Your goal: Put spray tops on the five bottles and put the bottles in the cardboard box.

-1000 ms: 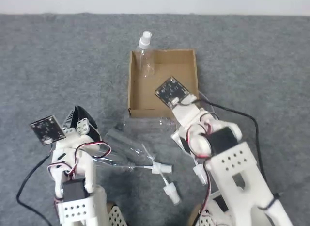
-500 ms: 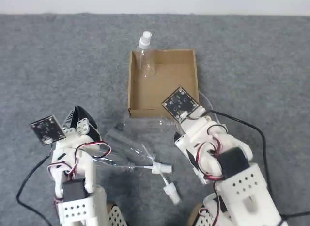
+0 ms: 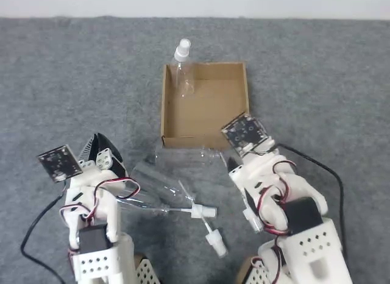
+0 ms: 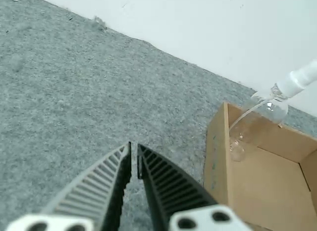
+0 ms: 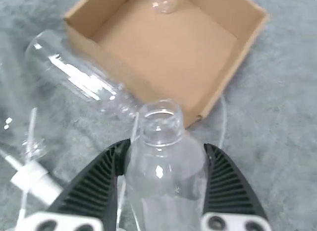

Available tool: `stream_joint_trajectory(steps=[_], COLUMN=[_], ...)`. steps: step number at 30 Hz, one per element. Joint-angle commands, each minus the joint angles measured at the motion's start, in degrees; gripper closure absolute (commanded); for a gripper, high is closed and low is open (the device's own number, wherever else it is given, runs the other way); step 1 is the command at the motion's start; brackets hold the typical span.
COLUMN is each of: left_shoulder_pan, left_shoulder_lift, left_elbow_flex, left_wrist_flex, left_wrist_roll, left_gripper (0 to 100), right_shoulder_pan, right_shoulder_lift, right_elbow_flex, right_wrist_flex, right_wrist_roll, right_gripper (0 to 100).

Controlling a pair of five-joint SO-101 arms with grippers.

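My right gripper [image 5: 166, 147] is shut on a clear bottle [image 5: 166, 166] with an open neck and no top, held just in front of the cardboard box [image 5: 173, 47]. The right arm [image 3: 262, 174] sits at the box's near right corner. In the box's far left corner stands a bottle with a white spray top [image 3: 182, 67]. Three bare bottles lie on the carpet before the box [image 3: 183, 156], [image 3: 149, 186]. Loose spray tops [image 3: 204, 211], [image 3: 216, 241] lie near them. My left gripper [image 4: 133, 156] is shut and empty, low at the left [image 3: 97, 147].
Grey carpet [image 3: 317, 83] covers the table, with open room to the left and right of the box [image 3: 204, 104]. A white wall [image 4: 198, 23] runs behind. A black cable [image 3: 323, 168] trails beside the right arm.
The right arm has drawn back from over the box's front edge toward the near right, carrying the topless bottle. The left arm has stayed still.
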State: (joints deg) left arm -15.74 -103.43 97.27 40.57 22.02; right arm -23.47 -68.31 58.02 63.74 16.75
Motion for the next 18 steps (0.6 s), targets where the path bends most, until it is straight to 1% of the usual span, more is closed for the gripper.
stream_joint_trajectory(steps=[1, 5, 10, 12, 13, 18], left_shoulder_pan=[0.53, 2.73, 2.73, 2.73, 2.73, 4.75], left_shoulder_lift=[-1.14, -1.14, -1.14, -1.14, -1.23, -1.14], left_elbow_flex=[-0.75, -0.75, -0.75, -0.75, -0.75, -0.75], left_wrist_flex=[0.09, 0.18, -0.18, -0.26, -0.53, -2.02], left_wrist_roll=[-0.44, -0.53, -0.70, -1.85, -3.96, -19.60], left_gripper=[99, 99, 99, 99, 99, 99], right_shoulder_pan=[2.77, 4.18, 4.35, 4.35, 4.35, 4.44], right_shoulder_lift=[-2.59, -3.30, -6.81, -9.36, -10.86, -18.15], right_elbow_flex=[-0.53, -0.09, 4.04, 5.36, 5.63, 8.00], right_wrist_flex=[-1.45, -1.63, -5.23, -5.85, -5.76, -5.41], right_wrist_roll=[-0.62, -0.70, -0.97, -2.73, -3.16, -3.34], right_gripper=[89.0, 89.0, 89.0, 89.1, 89.1, 89.1])
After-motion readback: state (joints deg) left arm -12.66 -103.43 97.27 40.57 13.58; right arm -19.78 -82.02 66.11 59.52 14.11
